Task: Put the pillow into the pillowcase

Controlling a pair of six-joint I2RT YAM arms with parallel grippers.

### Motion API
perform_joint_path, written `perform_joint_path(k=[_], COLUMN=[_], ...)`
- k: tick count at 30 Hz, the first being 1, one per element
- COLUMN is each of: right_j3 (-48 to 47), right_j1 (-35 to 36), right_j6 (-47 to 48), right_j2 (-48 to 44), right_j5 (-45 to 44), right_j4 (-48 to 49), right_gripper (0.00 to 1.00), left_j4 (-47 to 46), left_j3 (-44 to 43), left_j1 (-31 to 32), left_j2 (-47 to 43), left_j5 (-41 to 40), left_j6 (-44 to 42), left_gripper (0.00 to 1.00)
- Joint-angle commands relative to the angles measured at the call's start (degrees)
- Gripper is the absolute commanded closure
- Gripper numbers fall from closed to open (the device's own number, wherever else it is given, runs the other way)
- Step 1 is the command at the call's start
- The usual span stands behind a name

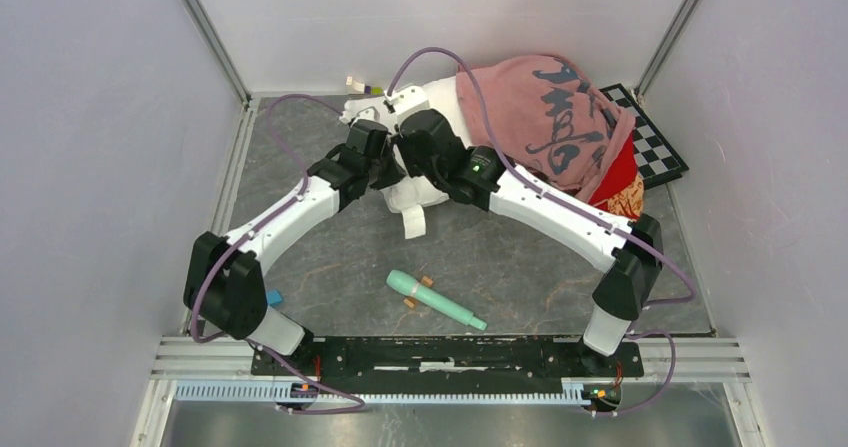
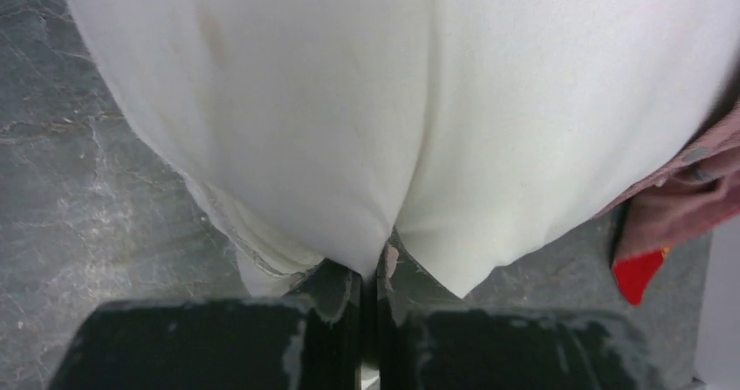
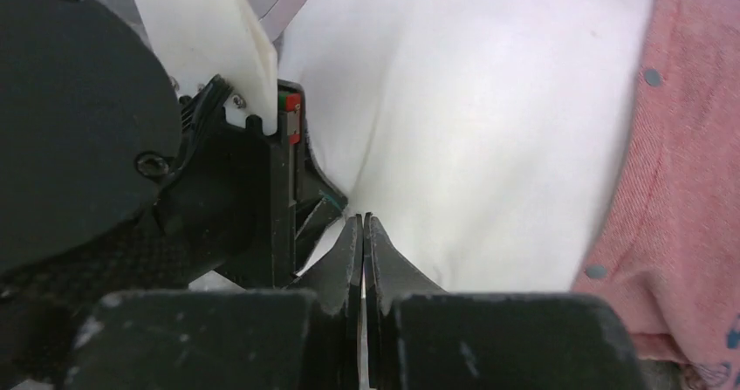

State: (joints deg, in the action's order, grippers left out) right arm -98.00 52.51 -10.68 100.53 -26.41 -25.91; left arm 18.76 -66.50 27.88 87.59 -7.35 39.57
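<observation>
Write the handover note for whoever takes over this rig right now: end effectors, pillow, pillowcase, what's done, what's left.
Left end effector: shut, pinching a fold of the pillow at its near edge.
Right end effector: shut close beside it at the same edge; whether it holds fabric is unclear.
Pillowcase: pink side up at the far right of the table, its snap-lined edge lying over the pillow's right part.
Done: pillow partly covered by the pillowcase.
Left: the near end is bare; work it fully inside.
</observation>
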Motion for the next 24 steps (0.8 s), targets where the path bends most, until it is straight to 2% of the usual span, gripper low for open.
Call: perform_joint_path(k=[1, 4, 7, 11, 15, 20, 21, 22, 24], right_j3=[0.94, 4.31, 6.21, 3.09, -3.59, -10.69, -11.13, -11.65, -15.46], right_j1=[-0.31, -0.38, -3.02, -7.62, -8.21, -8.31, -8.31, -8.30, -8.35], right_j6=[-0.11, -0.10, 1.08, 4.47, 10.14, 15.65, 16.50, 17.30, 18.54], right_j2=[-1.24, -3.74, -6.33, -5.54, 0.11, 9.32, 10.60, 12.37, 16.60], right_j5=[1.27, -1.02, -3.28, -3.14, -6.19, -7.74, -7.69, -7.66, -8.49], right_j4=[-3.51, -3.97, -2.75, -0.80, 2.40, 8.29, 10.03, 11.82, 12.04], right_gripper=[1.00, 1.00, 0.77, 0.60, 0.37, 0.30, 0.26, 0.15, 0.09], left_j4=[5.55, 7.18, 6.00, 7.32, 8.98, 8.57, 8.62, 8.66, 8.81], left_j3=[-2.87, -0.79, 4.18, 8.72, 12.71, 17.03, 17.47, 17.83, 18.23], left_j1=[0.67, -0.70, -0.79, -1.05, -2.30, -4.55, -4.83, -5.14, -5.72], left_j2=[-3.65, -4.32, -8.30, -12.32, -14.92, -16.25, -16.53, -16.87, -17.16], left_j5=[-4.40, -3.52, -2.39, -1.52, -1.76, 0.87, 0.94, 1.18, 1.61], left_j6=[4.27, 3.63, 3.82, 4.29, 3.85, 3.07, 2.76, 2.48, 1.97], left_gripper=[0.98, 0.98, 0.98, 0.98, 0.98, 0.98, 0.98, 0.98, 0.98])
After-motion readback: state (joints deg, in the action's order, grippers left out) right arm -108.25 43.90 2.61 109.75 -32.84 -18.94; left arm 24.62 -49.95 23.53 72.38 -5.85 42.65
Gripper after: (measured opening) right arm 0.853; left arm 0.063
